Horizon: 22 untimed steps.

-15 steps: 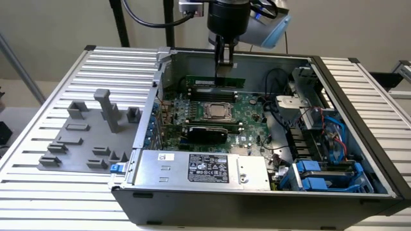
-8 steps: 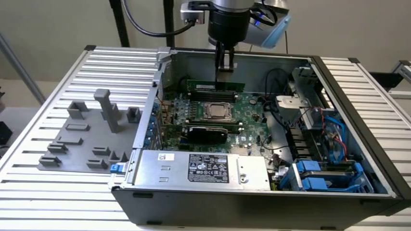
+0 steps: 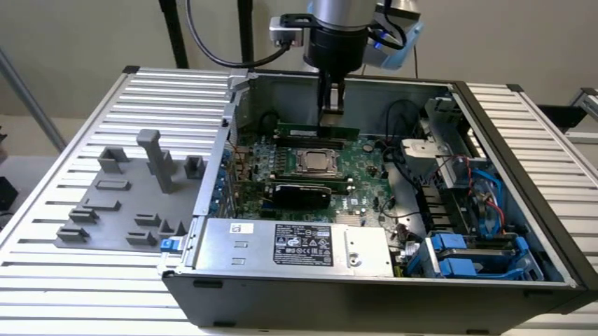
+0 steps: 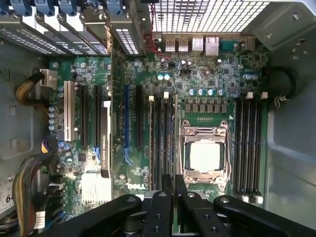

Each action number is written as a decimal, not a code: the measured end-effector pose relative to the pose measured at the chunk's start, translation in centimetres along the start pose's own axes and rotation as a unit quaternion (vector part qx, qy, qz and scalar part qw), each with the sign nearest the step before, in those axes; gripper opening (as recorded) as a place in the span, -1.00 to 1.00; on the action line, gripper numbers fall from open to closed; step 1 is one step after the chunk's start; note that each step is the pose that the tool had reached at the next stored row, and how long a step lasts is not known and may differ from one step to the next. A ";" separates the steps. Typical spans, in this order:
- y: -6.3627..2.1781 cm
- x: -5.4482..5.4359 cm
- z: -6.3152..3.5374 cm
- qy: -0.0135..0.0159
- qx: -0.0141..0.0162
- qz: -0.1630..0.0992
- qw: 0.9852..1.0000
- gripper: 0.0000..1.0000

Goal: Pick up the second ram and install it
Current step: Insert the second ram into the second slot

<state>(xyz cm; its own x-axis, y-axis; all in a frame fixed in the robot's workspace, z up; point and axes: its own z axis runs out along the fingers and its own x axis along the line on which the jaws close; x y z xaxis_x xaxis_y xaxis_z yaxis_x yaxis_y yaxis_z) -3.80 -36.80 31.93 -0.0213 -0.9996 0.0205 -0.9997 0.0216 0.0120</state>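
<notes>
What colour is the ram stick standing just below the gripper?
Green. The ram stick shows best in the exterior view, standing behind the processor.

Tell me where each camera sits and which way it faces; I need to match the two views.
Exterior view: off the arm, raised outside the open computer case, looking obliquely down into it; the arm's end and the gripper hang over the motherboard.
Wrist view: on the wrist, facing straight down at the motherboard; the gripper shows in the foreground.
Shared: the silver processor, the motherboard and the gripper.
</notes>
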 end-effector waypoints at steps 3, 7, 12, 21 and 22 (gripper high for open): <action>-0.02 0.0 0.54 0.000 0.000 0.003 1.000 -1.00; -0.03 0.0 1.27 -0.002 0.000 0.006 1.000 -1.00; -0.02 0.0 2.18 -0.003 0.000 0.006 1.000 -1.00; 0.09 0.4 3.83 -0.008 0.001 0.006 1.000 -1.00; 0.10 0.4 4.00 -0.009 0.001 0.006 1.000 -1.00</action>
<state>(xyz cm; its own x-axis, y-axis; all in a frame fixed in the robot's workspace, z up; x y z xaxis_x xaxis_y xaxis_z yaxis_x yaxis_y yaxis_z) -3.95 -37.29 27.93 -0.0336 -0.9994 0.0019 -0.9994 0.0336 0.0091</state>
